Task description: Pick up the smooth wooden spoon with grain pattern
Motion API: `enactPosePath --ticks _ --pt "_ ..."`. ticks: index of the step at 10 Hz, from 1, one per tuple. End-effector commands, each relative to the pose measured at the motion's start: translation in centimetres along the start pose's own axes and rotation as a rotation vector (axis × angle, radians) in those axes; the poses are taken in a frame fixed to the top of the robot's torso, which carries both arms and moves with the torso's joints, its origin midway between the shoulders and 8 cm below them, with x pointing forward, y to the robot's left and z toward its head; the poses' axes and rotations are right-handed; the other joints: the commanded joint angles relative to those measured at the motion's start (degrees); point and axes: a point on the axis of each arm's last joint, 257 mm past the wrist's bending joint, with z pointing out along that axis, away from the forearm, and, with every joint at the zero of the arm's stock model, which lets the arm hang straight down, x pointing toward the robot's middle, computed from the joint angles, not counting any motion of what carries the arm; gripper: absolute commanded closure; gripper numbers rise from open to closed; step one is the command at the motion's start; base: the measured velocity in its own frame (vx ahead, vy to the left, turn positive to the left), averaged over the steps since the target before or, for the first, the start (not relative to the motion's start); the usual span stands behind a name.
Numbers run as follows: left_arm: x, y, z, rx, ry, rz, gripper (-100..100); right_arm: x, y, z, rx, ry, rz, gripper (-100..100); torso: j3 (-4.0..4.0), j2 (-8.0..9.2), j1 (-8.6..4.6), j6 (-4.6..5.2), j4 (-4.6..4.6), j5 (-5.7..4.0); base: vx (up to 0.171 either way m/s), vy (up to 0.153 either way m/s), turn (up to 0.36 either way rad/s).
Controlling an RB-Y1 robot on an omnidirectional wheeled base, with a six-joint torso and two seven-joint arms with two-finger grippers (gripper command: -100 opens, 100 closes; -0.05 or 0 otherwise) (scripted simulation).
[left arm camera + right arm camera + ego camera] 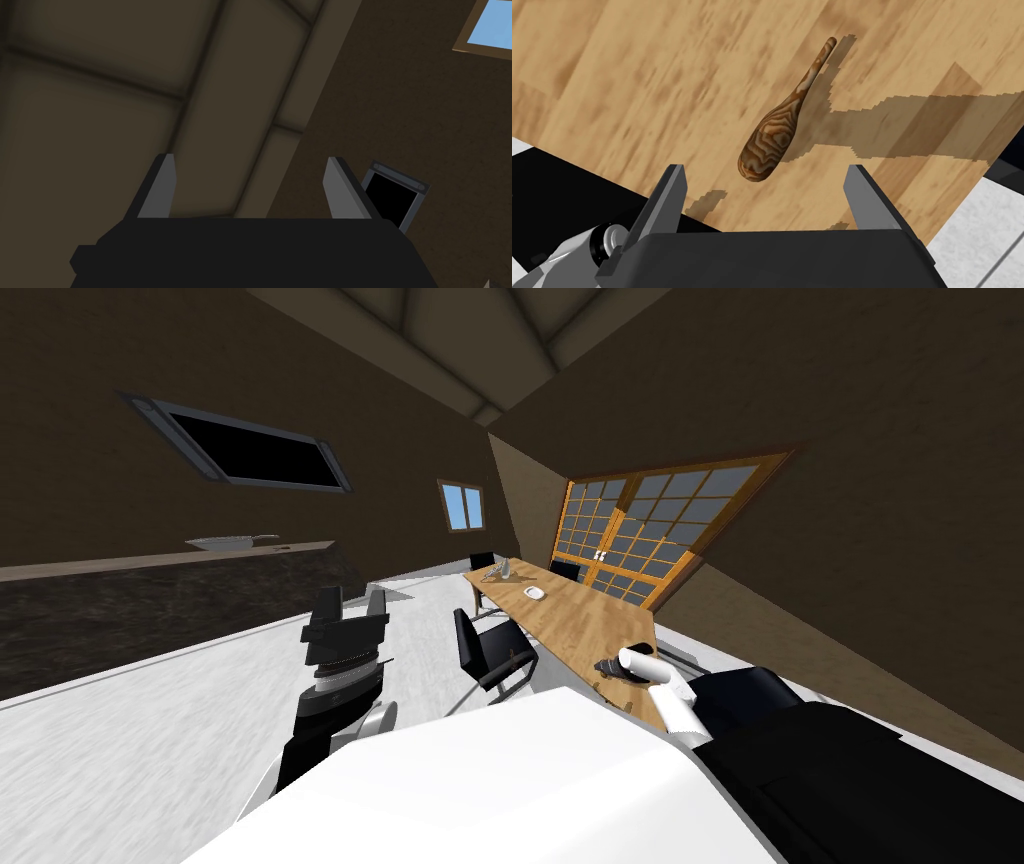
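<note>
A brown wooden spoon (pixel 777 130) with a wavy grain pattern lies flat on the light wooden table (pixel 612 90), its bowl toward my right gripper (pixel 766 169) and its handle pointing away. That gripper hovers just above the spoon's bowl end, open, with nothing between its fingers (pixel 673 192). In the head view my right gripper (pixel 607 667) hangs over the near end of the long table (pixel 570 623). My left gripper (pixel 350 600) is raised at my left, away from the table, and stands open (pixel 250 159) and empty.
A black chair (pixel 492 654) stands at the table's left side, and another dark chair (pixel 760 698) is close on my right. A white bowl (pixel 534 592) and other small items sit farther down the table. A dark counter (pixel 150 598) runs along the left.
</note>
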Motion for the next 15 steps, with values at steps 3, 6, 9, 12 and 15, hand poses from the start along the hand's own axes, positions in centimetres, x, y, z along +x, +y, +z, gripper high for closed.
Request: enactPosePath --ticks 3,6,9,12,15 --pt "0.0 0.0 0.0 0.000 0.000 0.000 0 -2.2 1.1 0.5 0.024 -0.103 0.177 -100 0.05 0.12 0.02 0.00 0.01 0.00 0.034 -0.024 0.029" --pt "0.0 0.0 0.0 0.000 0.000 0.000 0 -3.7 1.5 0.7 0.039 -0.169 0.288 -100 0.15 0.27 0.08 0.01 0.05 0.01 0.003 -0.011 0.031" --pt "0.0 0.0 0.0 0.000 0.000 0.000 0 -4.2 1.6 0.7 0.046 -0.192 0.329 -100 0.15 0.27 0.07 0.01 0.05 0.00 0.003 -0.010 0.029" --pt "0.0 0.0 0.0 0.000 0.000 0.000 0 -4.2 1.6 0.7 0.046 -0.192 0.329 -100 0.16 0.29 0.14 0.01 0.06 0.03 -0.001 0.003 -0.008" --pt "0.0 0.0 0.0 0.000 0.000 0.000 0 -4.2 1.6 0.7 0.046 -0.192 0.329 -100 0.17 0.30 0.17 0.02 0.06 0.03 -0.001 0.004 -0.013"
